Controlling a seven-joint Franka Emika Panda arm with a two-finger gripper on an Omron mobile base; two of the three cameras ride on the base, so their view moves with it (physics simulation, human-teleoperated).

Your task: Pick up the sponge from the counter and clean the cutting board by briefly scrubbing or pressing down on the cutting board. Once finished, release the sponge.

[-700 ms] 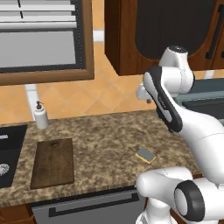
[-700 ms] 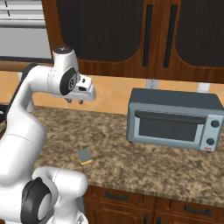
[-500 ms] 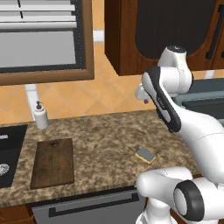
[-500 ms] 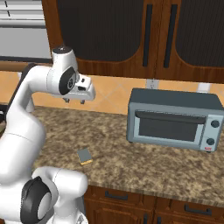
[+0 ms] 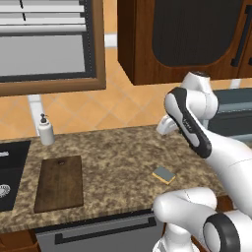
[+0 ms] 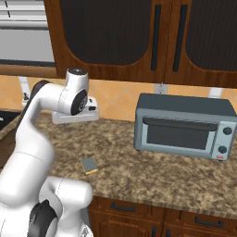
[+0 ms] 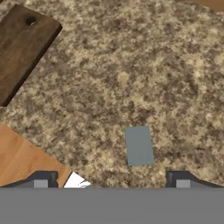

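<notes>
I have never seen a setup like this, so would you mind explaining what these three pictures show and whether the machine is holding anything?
It is a rendered kitchen with a white robot arm on a driving base. Two pictures come from cameras on the base, behind the arm to its left and right. The third looks down from the hand itself, so it is tilted. On the granite counter lie a small sponge and a dark wooden cutting board. A soap bottle and a toaster oven stand there too. The gripper hangs above the sponge with its jaws apart, holding nothing.
</notes>
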